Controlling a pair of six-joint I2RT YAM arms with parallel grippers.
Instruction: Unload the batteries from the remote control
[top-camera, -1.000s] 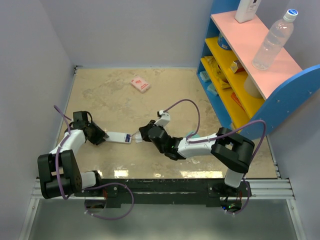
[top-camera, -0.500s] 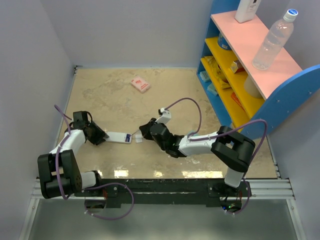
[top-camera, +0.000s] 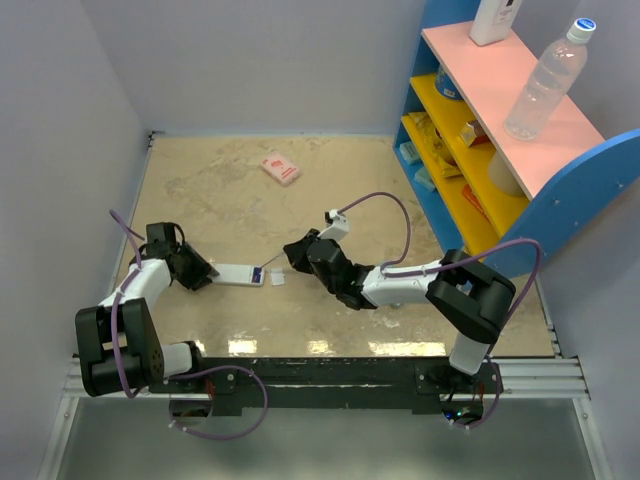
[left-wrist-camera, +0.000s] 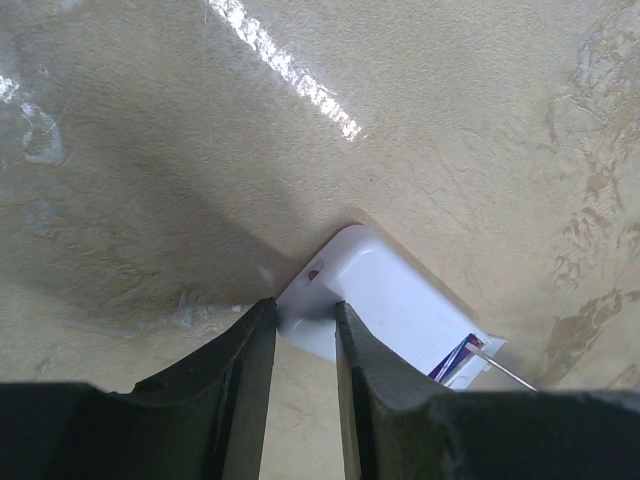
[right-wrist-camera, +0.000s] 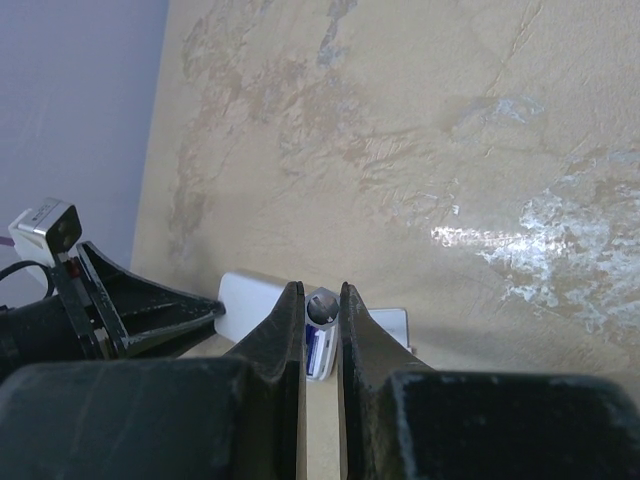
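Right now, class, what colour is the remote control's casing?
The remote control is white, clearest in the left wrist view.

Left of the table's (top-camera: 330, 190) centre lies the remote control (top-camera: 238, 274), the left gripper (top-camera: 207, 272) on its left end, the right gripper (top-camera: 285, 263) around a thin rod that reaches its right end.
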